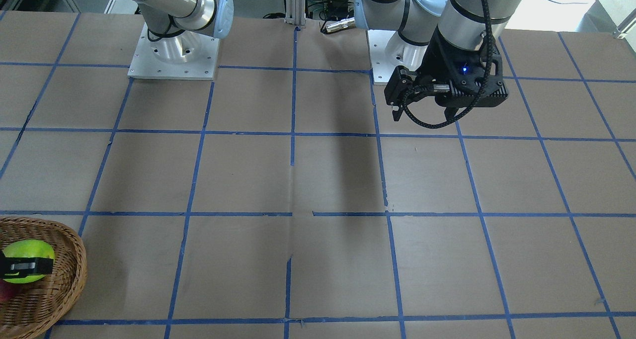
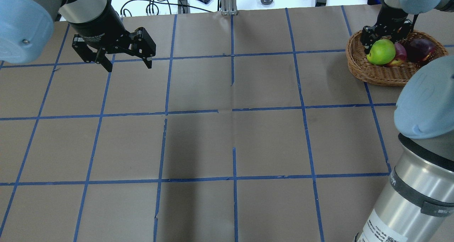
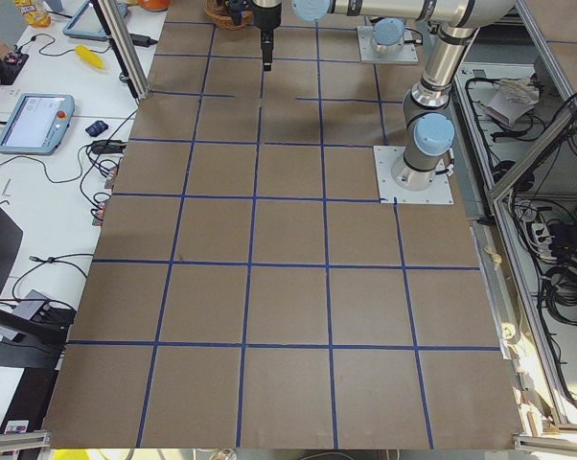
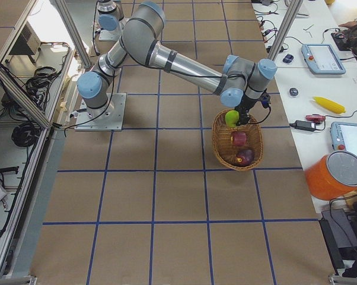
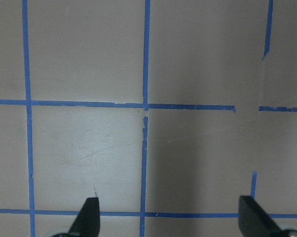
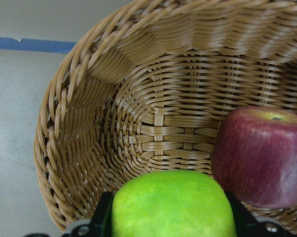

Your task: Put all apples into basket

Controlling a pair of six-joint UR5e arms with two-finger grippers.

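Fingers [image 2: 367,39] of the right gripper [image 2: 382,47] are clamped on either side of the green apple [image 2: 381,52]. They hold it inside the rim of the basket [image 2: 376,77], just beside the red apple [image 2: 400,54]. The dark maroon apple [image 2: 420,47] also lies in the basket. The left gripper [image 2: 126,62] hangs spread wide and empty over the table [image 2: 269,139], well apart from the basket. Brown paper crossed by blue tape lines [image 2: 198,111] covers the table. A white bench [image 4: 350,89] with cables and tablets runs along the side across from the robot. Whether the green apple touches the wicker floor cannot be told. The front-facing view cuts off most of the basket.
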